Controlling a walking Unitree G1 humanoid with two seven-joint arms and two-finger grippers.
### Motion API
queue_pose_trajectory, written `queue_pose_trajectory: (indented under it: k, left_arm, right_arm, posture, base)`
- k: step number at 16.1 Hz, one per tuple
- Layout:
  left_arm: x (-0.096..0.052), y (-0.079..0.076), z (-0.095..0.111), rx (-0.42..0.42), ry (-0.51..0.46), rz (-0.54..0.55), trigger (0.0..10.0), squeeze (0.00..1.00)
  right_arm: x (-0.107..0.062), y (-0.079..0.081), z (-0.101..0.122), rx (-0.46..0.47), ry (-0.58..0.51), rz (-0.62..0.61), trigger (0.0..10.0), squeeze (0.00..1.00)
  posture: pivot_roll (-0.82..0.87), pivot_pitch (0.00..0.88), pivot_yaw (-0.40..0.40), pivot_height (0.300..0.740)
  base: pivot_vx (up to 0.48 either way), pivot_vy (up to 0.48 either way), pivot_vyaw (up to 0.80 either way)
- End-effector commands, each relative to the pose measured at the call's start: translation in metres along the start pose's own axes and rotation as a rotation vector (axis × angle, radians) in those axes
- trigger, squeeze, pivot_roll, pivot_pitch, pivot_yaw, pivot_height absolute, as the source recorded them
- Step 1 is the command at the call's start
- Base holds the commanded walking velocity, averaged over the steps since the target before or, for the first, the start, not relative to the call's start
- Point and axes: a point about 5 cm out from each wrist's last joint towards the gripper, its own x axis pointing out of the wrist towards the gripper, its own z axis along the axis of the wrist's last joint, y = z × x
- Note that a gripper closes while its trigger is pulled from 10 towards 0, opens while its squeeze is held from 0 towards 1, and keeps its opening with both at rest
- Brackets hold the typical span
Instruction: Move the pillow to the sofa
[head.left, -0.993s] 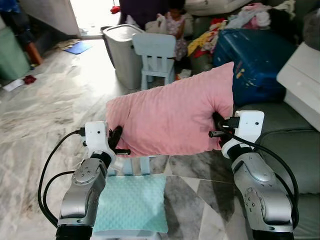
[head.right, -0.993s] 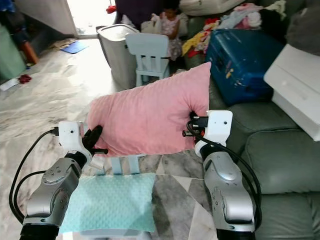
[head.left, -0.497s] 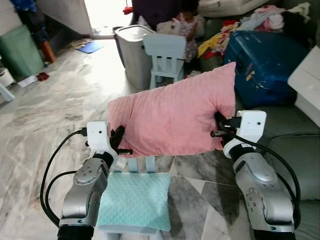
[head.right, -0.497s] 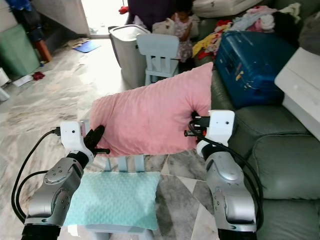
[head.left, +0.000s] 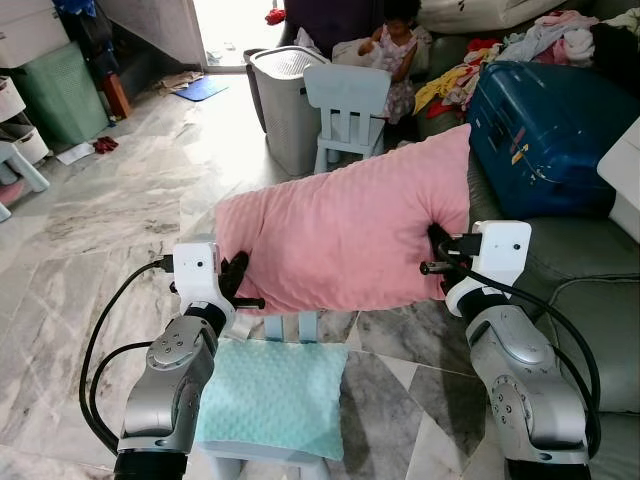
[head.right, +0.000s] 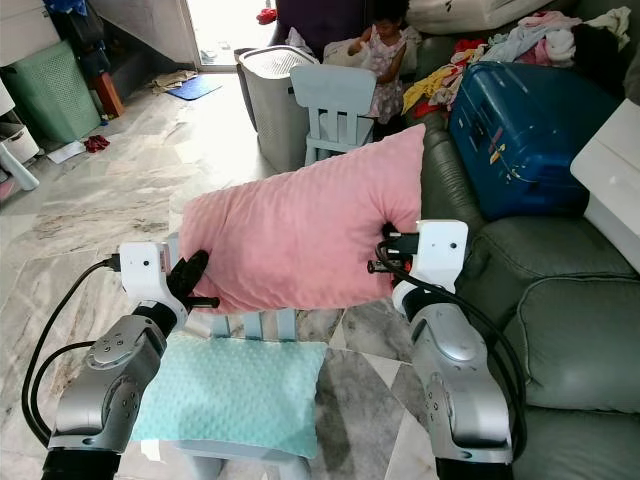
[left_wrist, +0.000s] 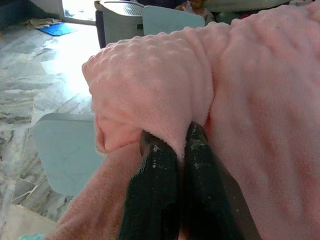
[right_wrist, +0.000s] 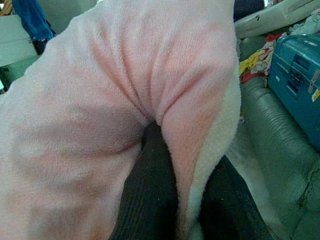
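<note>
A pink pillow (head.left: 345, 235) hangs in the air in front of me, held at both ends. My left gripper (head.left: 238, 272) is shut on its left edge, the black fingers (left_wrist: 159, 180) pinching a fold of the plush. On its right edge my right gripper (head.left: 437, 245) is shut too, with fabric pressed between the fingers (right_wrist: 152, 185). The grey-green sofa (head.right: 560, 320) lies to the right of the pillow, just beyond my right arm.
A mint pillow (head.left: 270, 400) lies on a small pale-blue chair below my arms. A blue suitcase (head.left: 545, 120) and clothes sit on the sofa's far part. Ahead stand a light-blue child's chair (head.left: 348, 105) and a grey laundry basket (head.left: 285, 95); a child (head.left: 398, 45) sits behind.
The camera has shifted, so the room slid rightwards in view. The pillow stays gripped at both ends in the same pose between my arms.
</note>
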Motion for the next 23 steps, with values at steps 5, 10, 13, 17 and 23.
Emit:
queue_pose_trajectory:
  k: [5,10,13,17,23]
  left_arm:
    - [0.0011,-0.0017,0.0073,0.02,-0.031,-0.017,10.0,0.0]
    - [0.0025,-0.0032,0.0083,0.01,-0.038,-0.018,10.0,0.0]
    - [0.0021,-0.0044,0.0095,-0.003,-0.048,-0.023,10.0,0.0]
    - [0.0019,-0.0035,0.0084,-0.006,-0.045,-0.016,10.0,0.0]
    - [0.0028,-0.0036,0.008,-0.007,-0.044,-0.018,10.0,0.0]
  right_arm:
    - [0.0009,0.0021,0.0075,-0.009,-0.028,0.012,10.0,0.0]
    - [0.001,0.0012,0.008,-0.012,-0.029,0.012,10.0,0.0]
    - [0.0009,0.0015,0.0075,-0.01,-0.028,0.013,10.0,0.0]
    - [0.0008,0.001,0.0077,-0.012,-0.026,0.013,10.0,0.0]
    - [0.0011,0.0007,0.0079,-0.011,-0.027,0.012,10.0,0.0]
  posture:
    - [-0.17,0.0,0.065,0.74]
    - [-0.17,0.0,0.065,0.74]
    - [-0.17,0.0,0.064,0.74]
    - [-0.17,0.0,0.061,0.74]
    - [-0.18,0.0,0.062,0.74]
  base:
    - [0.0,0.0,0.0]
    - [0.0,0.0,0.0]
    - [-0.171,0.0,0.0]
    - [-0.258,0.0,0.0]
    - [-0.257,0.0,0.0]
